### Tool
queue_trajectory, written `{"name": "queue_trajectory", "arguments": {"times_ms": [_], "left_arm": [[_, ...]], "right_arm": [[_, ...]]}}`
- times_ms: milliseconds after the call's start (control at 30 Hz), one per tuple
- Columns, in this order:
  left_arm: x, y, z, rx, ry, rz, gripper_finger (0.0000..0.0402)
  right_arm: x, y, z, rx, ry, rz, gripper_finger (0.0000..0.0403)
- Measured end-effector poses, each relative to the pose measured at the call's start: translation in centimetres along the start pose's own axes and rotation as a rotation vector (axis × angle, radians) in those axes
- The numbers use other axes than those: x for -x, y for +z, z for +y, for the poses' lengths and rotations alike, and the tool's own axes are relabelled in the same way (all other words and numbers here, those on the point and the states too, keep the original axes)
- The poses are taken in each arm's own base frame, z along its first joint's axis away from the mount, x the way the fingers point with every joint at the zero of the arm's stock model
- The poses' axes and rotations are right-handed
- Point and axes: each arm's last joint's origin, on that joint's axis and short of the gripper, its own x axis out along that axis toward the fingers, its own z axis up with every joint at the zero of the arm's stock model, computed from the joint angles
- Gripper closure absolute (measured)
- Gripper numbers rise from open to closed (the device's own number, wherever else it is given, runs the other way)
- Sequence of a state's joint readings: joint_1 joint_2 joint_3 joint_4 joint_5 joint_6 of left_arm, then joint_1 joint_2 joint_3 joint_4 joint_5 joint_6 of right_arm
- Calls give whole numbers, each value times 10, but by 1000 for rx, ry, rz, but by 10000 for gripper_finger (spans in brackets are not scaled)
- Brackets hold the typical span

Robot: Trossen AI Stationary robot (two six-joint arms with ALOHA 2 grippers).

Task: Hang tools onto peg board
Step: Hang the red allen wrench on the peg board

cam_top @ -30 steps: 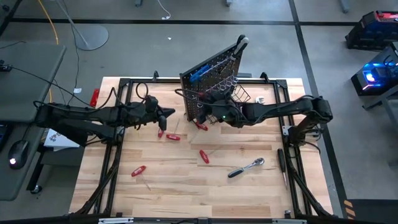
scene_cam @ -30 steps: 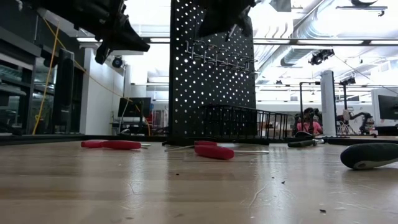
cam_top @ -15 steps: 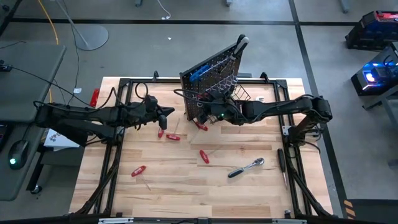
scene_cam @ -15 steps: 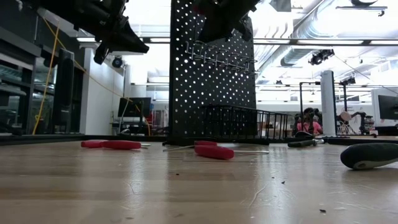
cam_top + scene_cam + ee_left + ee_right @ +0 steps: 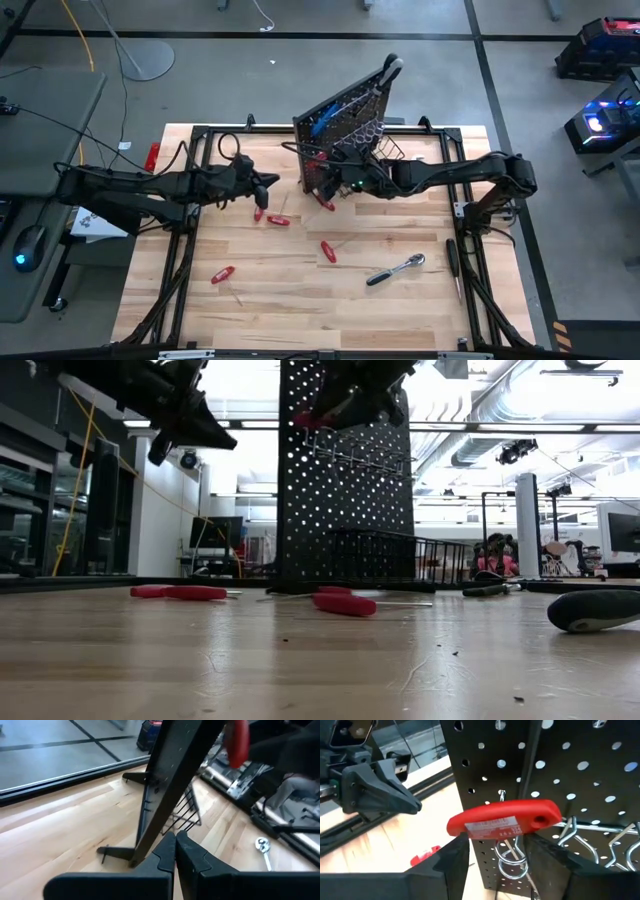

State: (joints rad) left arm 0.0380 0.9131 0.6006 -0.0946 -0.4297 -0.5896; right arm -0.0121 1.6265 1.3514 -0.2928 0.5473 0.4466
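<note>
A: Start with the biggest; where is the peg board (image 5: pixel 340 135)?

B: Upper centre of the high view, standing at the far side of the counter (image 5: pixel 300 300); it looks like stiff metal but free-standing, so I judge a hard push could tip it; better not to lean on it.

A: And the arms?

B: The right claw (image 5: pixel 507 855) is at the board's face, opening around a red-handled screwdriver (image 5: pixel 505 822) at centre frame of its wrist view, handle crosswise beside a wire hook (image 5: pixel 512 860); the left claw (image 5: pixel 175 845) hangs left of the board, fingers pressed together, empty.

A: The loose tools?

B: The chrome ratchet (image 5: pixel 396 269), lower right of centre, is probably heaviest and slick; take its handle mid-length; the red screwdrivers (image 5: pixel 327 250) seem light and rigid; grip the handle, not the thin shaft.
</note>
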Motion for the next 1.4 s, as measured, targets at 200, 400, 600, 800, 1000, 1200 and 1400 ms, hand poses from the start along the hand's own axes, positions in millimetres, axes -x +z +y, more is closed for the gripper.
{"name": "queue_trajectory", "arguments": {"times_ms": [200,400,600,800,1000,1200,1400], "left_arm": [[1,-7,5,-38,46,68,401],[1,-8,6,-46,56,83,396],[1,-9,6,-43,58,86,384],[1,-11,8,-51,71,105,375],[2,-15,11,-79,85,157,369],[3,-19,13,-120,91,207,349],[5,-28,16,-122,67,340,296]], "right_arm": [[12,0,-5,44,-26,31,218],[21,5,-10,88,-49,18,217],[27,10,-13,84,-52,-5,217],[31,9,-14,209,-49,12,217],[45,12,-15,297,-29,16,217],[67,18,-23,307,-21,16,217],[91,21,-29,300,-28,6,218]]}}
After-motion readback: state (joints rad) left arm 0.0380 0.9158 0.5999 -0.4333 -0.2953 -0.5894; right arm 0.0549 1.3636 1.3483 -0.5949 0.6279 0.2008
